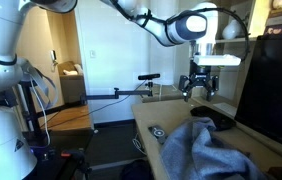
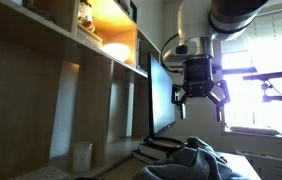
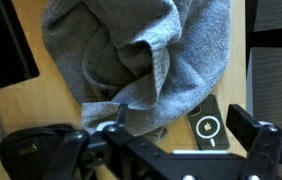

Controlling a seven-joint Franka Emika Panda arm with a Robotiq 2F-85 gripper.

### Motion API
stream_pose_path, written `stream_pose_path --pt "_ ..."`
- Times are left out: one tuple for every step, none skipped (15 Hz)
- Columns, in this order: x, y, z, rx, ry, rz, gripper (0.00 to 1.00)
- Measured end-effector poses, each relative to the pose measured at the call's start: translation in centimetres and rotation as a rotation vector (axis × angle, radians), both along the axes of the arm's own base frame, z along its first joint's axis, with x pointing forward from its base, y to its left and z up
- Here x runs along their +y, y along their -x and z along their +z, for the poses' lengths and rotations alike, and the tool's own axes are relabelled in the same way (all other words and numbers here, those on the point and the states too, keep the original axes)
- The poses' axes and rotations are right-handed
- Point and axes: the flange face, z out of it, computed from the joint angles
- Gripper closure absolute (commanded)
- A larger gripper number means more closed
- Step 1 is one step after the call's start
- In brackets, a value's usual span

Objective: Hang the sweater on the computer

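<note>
The grey-blue sweater (image 1: 207,152) lies crumpled in a heap on the wooden desk (image 1: 149,118). It sits just beside the foot of the black computer monitor (image 1: 277,85), and none of it hangs on the screen. In the wrist view, a small dark flat device with a round mark (image 3: 209,126) lies at the sweater's edge. The gripper (image 2: 201,100) hangs above the heap and clear of it, its jaws spread wide and gripping nothing. Beside the monitor a wooden shelf (image 2: 101,62) rises, with one compartment glowing warm.
</note>
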Motion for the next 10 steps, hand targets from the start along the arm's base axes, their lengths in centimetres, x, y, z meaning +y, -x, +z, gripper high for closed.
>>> stream_pose_path --pt "-0.1 -0.3 -0.4 0.015 0.0 0.003 0.0" --pt "-0.2 -0.6 -0.9 0.034 0.0 0.001 0.0" --pt "-0.3 -0.8 -1.3 0.057 0.001 -0.004 0.0" --pt "-0.4 -1.0 -1.7 0.081 0.002 -0.01 0.0" --pt "-0.5 -1.2 -2.1 0.107 0.001 -0.016 0.0" --pt "-0.6 -1.3 -2.6 0.13 0.001 -0.023 0.0" --pt "-0.7 -1.5 -3.0 0.149 0.003 -0.027 0.0" --pt "-0.8 -1.7 -3.3 0.159 0.004 -0.029 0.0" --pt "-0.8 -1.9 -3.6 0.161 0.003 -0.03 0.0" --pt "-0.8 -2.1 -3.7 0.161 0.002 -0.031 0.0"
